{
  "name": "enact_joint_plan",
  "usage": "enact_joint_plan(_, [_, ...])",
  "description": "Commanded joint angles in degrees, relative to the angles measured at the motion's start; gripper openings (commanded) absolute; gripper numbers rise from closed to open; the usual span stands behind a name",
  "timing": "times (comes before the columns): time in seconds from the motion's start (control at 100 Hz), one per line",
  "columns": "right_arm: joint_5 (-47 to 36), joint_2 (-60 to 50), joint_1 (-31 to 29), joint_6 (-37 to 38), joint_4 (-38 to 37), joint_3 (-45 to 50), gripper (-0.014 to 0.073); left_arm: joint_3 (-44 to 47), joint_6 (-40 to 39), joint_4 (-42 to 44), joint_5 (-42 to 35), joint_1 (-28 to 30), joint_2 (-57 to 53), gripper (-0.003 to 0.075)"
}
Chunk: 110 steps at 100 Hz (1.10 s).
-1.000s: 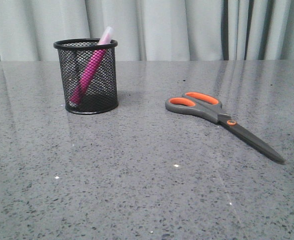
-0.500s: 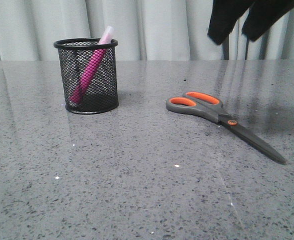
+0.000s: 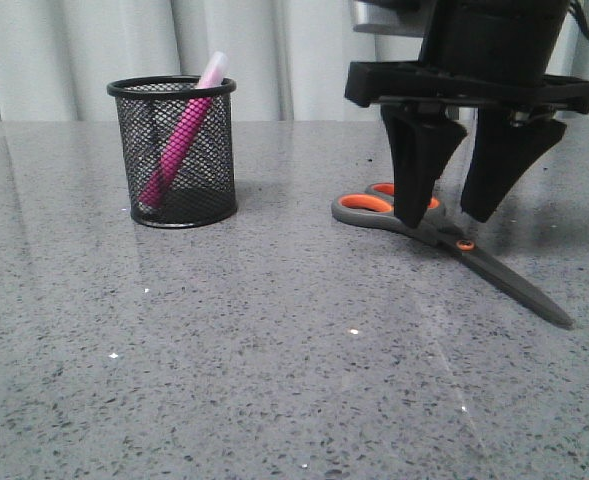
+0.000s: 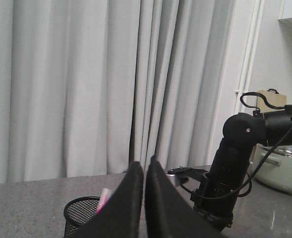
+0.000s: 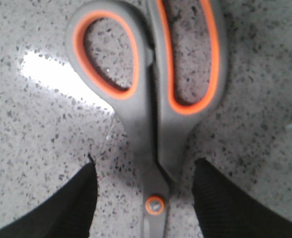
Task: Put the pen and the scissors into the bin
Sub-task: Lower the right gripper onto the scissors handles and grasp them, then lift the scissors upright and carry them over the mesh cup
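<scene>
A curtained room (image 4: 61, 89), speckled grey countertop (image 3: 274, 380) (a pot (image 4: 279, 166) suggests a kitchen).

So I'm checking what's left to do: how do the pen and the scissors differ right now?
The pen stands tilted inside the bin, cap poking above the rim; the scissors lie flat on the table. The pen is slim and magenta-pink; the scissors are larger, grey with orange-lined loops. Nothing grips the pen; the open right gripper straddles the scissors near the pivot. The left gripper is shut, holding neither.
</scene>
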Motion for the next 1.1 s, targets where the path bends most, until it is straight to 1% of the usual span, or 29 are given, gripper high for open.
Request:
enact_joint_plan(0.0, [-2.14,-1.63,-0.46,0.10,0.34,-1.91,0.0384,-1.35,-0.42,-2.44,0.00,-0.51,0.71,-0.0022])
enact_joint_plan(0.36, [-3.40,1.79,-0.46,0.10,0.08,-1.91,0.0384,-1.35,-0.42,-2.11,-0.20,-0.51,0.71,-0.0022])
enact_joint_plan(0.52, [-3.66,2.58,-0.46,0.10,-1.65,-1.91,0.0383,-1.35,-0.42,-2.11,-0.20,-0.51,0.71,-0.0022])
enact_joint_plan(0.61, [-3.29,3.22,-0.46,0.10,-1.76,-1.91,0.0366,-1.35,-0.42,-2.11,-0.20,-0.51,0.71,-0.0022])
enact_joint_plan(0.68, [-3.07,3.84,-0.46,0.10,-1.76,-1.91,0.0298,-1.35,-0.42,-2.11,-0.20,-0.51,0.71,-0.0022])
enact_joint_plan(0.8, [-2.11,4.46,-0.46,0.10,-1.76,-1.91,0.0100,-1.35,-0.42,-2.11,-0.07,-0.51,0.71,-0.0022])
enact_joint_plan(0.87, [-1.97,4.57,-0.46,0.10,-1.76,-1.91,0.0005,-1.35,-0.42,-2.11,0.05,-0.51,0.71,-0.0022])
enact_joint_plan(0.94, [-1.97,4.57,-0.46,0.10,-1.76,-1.91,-0.0066,-1.35,-0.42,-2.11,0.05,-0.51,0.71,-0.0022])
enact_joint_plan(1.09, [-1.88,3.26,-0.46,0.10,-1.76,-2.91,-0.0075,-1.35,-0.42,-2.11,0.27,-0.51,0.71,-0.0022])
